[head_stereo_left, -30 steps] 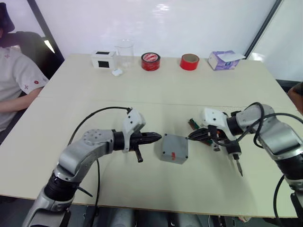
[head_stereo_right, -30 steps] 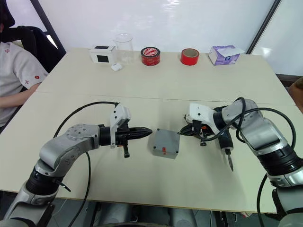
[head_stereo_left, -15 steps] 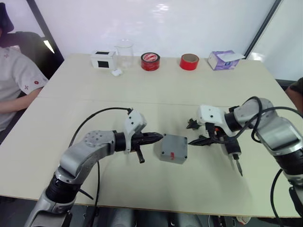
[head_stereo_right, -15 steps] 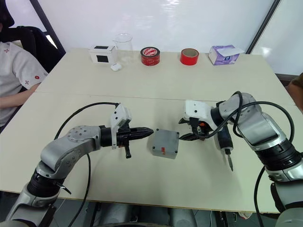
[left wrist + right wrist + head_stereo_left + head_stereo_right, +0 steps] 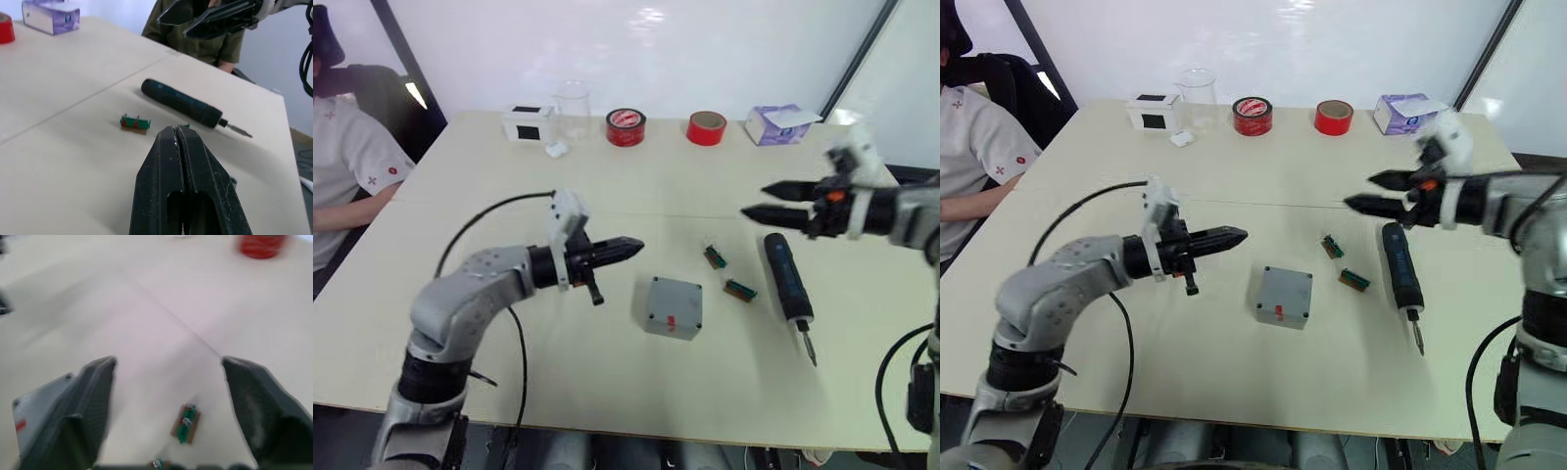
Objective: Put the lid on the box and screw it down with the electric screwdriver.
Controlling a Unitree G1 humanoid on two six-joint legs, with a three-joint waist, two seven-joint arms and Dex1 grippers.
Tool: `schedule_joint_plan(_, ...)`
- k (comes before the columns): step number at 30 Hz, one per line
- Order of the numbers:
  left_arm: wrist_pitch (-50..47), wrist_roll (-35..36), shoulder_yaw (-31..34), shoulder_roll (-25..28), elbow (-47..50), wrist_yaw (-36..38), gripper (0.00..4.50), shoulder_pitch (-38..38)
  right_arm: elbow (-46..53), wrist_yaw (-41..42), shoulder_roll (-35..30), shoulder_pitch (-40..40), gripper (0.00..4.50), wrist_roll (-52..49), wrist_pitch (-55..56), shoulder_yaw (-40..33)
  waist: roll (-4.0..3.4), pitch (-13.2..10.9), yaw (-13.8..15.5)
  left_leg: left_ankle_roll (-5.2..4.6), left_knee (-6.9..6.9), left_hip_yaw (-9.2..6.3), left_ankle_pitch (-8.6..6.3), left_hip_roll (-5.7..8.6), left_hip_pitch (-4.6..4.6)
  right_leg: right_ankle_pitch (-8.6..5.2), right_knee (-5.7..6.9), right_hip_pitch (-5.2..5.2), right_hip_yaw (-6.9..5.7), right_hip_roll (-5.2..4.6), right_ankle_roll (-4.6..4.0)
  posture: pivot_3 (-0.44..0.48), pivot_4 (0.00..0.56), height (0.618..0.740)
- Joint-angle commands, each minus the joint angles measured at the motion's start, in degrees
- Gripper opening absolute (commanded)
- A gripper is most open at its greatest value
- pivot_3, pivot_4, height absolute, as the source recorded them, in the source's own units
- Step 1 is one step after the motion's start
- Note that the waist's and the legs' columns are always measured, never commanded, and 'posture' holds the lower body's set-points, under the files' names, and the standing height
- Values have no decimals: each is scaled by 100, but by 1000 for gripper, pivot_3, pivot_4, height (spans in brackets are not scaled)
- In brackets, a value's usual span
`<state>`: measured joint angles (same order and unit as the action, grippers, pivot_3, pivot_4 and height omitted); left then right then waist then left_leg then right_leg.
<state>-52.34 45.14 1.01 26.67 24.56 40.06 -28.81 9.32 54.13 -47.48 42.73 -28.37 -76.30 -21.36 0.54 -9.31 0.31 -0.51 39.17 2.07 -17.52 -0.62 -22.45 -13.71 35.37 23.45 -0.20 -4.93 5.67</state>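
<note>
The grey box (image 5: 666,332) sits mid-table with the lid (image 5: 674,304) on top, its red spot facing up. The electric screwdriver (image 5: 787,288) lies flat on the table to the right of the box, bit toward the near edge, and nothing holds it. My left gripper (image 5: 640,242) is shut and empty, hovering left of and beyond the box, pointing right. My right gripper (image 5: 754,200) is wide open and empty, raised above the table beyond the screwdriver. In the right wrist view the box (image 5: 34,401) lies ahead past one of the fingers (image 5: 93,401).
Two small green connector pieces (image 5: 714,257) (image 5: 739,289) lie between box and screwdriver. Along the far edge stand a white box (image 5: 527,122), a clear beaker (image 5: 572,106), two red tape rolls (image 5: 625,126) (image 5: 706,127) and a purple tissue box (image 5: 775,123). A person (image 5: 342,157) sits at the left.
My right gripper opened and drew back up and to the right, away from the box. My left gripper moved a little up and away from the box.
</note>
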Motion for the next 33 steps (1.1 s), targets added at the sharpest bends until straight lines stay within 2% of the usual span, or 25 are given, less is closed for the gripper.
schedule_joint_plan(1,-2,330,245,-176,-257,-90,0,-503,-350,-1620,686,905,4472,330,-632,-1163,-2,1,-22,0,0,2,0,1,2,1,0,0,0,0,-2,0,150,740)
schedule_joint_plan(3,166,266,280,-407,-538,-274,0,-754,-345,-2689,1347,1140,4472,665,14,-1652,-2,1,-15,1,-1,1,0,1,2,1,0,0,-1,3,-2,0,150,740)
schedule_joint_plan(6,556,-281,132,-701,-867,-750,0,-951,44,-3645,1969,922,4472,1068,922,-1545,-3,1,-3,2,-3,0,2,8,1,11,4,0,0,12,16,0,150,740)
schedule_joint_plan(8,738,-716,-91,-678,-885,-945,0,-981,160,-3999,2042,802,4472,1202,797,-1330,-6,0,2,5,-6,1,3,18,-6,15,4,9,1,14,23,0,150,740)
schedule_joint_plan(10,632,-845,-273,-515,-759,-889,0,-986,349,-3856,1871,684,4472,959,355,-1228,-9,0,2,18,-8,3,11,21,-28,19,8,31,3,13,31,0,150,740)
schedule_joint_plan(13,140,-310,-345,-35,-383,-165,0,-1047,330,-3095,1005,743,4472,198,-1102,-1039,-14,-3,6,64,-3,2,39,21,-98,25,37,107,4,12,41,0,150,740)
schedule_joint_plan(14,5,-160,-378,170,-257,104,0,-1071,122,-2880,377,623,4472,-101,-1430,-587,-16,-4,10,65,-3,2,40,21,-104,25,43,113,5,12,41,0,150,740)
schedule_joint_plan(18,-155,21,-696,899,161,1026,0,-1075,-476,-2304,-1423,233,4472,-1023,-1620,760,-24,-9,11,16,-5,0,12,17,-91,23,5,95,3,18,37,0,150,740)
schedule_joint_plan(20,-76,25,-838,1235,307,1491,0,-998,-703,-1983,-2069,195,4472,-1630,-1620,1344,-23,-9,-19,16,-7,0,12,15,-89,13,-4,91,4,20,18,0,150,740)
schedule_joint_plan(23,82,-8,-940,1412,373,1799,0,-913,-1019,-1544,-2782,274,4472,-2724,-1620,2231,-31,-12,-93,14,-6,8,12,12,-89,11,-2,97,12,22,15,0,150,740)
schedule_joint_plan(27,164,-82,-1035,1309,482,1748,0,-833,-1090,-1409,-3159,252,4472,-3340,-1620,2986,-27,-17,-115,13,-3,6,11,0,-89,12,-2,97,11,32,17,0,150,740)
schedule_joint_plan(33,33,-24,-1121,1128,915,1384,0,-658,-1625,-1766,-2674,469,4472,-2943,-1620,3509,-25,-18,-91,14,1,8,11,1,-94,22,-4,99,12,28,36,0,150,740)
